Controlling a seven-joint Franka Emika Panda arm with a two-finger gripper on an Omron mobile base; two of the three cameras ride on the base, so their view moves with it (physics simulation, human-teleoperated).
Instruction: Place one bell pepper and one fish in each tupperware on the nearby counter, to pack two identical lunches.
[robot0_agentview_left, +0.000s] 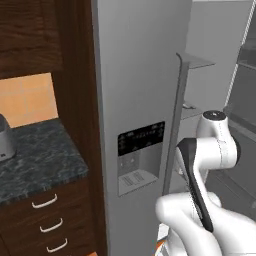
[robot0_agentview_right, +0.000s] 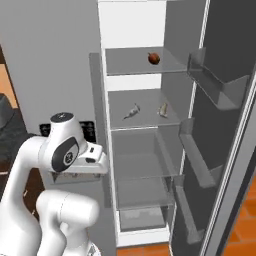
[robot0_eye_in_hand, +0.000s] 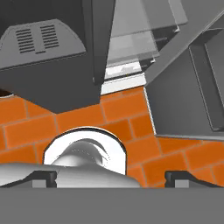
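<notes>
Pincer (robot0_eye_in_hand: 111, 177) open, empty, aimed down at orange brick floor (robot0_eye_in_hand: 109, 113) before open fridge. Two fish (robot0_agentview_right: 132, 112) on middle fridge shelf (robot0_agentview_right: 145, 120), no higher than pincer, long axes slanted. Judgement: reach must go forward, not up.

Counter (robot0_agentview_left: 37, 160) polished marbled stone; drawers (robot0_agentview_left: 47, 220) dark wood grain; fridge door (robot0_agentview_left: 135, 90) matt grey; floor (robot0_eye_in_hand: 109, 113) orange brick tile.
</notes>
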